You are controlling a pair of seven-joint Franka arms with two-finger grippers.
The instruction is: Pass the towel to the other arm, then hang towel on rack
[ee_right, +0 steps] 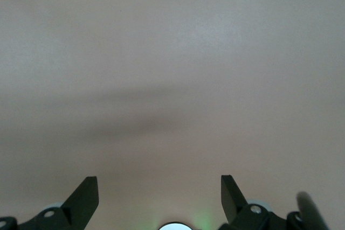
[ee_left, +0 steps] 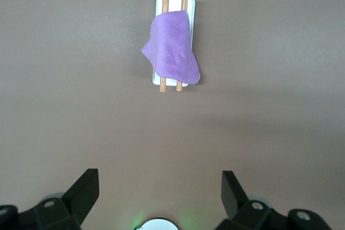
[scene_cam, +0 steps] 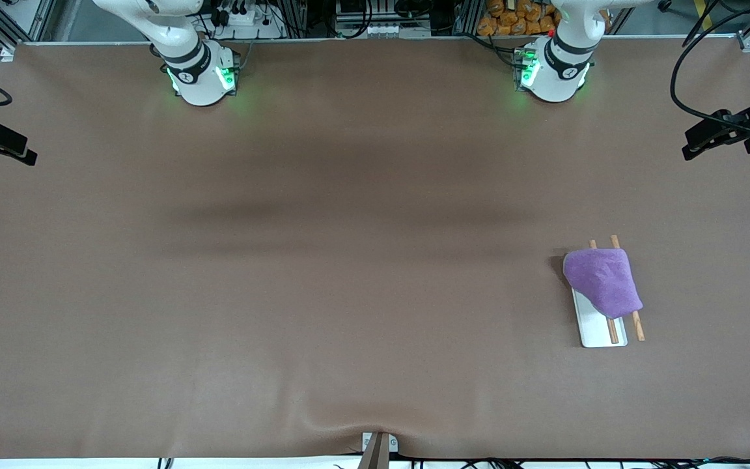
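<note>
1. The towel (scene_cam: 603, 281) lay draped over the rack's (scene_cam: 599, 332) rods; hanging looked done.
2. The left gripper (ee_left: 160, 187) and right gripper (ee_right: 159, 187) hung wide-fingered and empty above the table (scene_cam: 284, 293), well apart from the rack; nothing seemed left.

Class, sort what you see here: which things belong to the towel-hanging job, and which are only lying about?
Job:
- soft purple cloth towel, draped on the rack
- white-based rack with two brown wooden rods
- left tool, open
- right tool, open

Lying about:
- brown table cover
</note>
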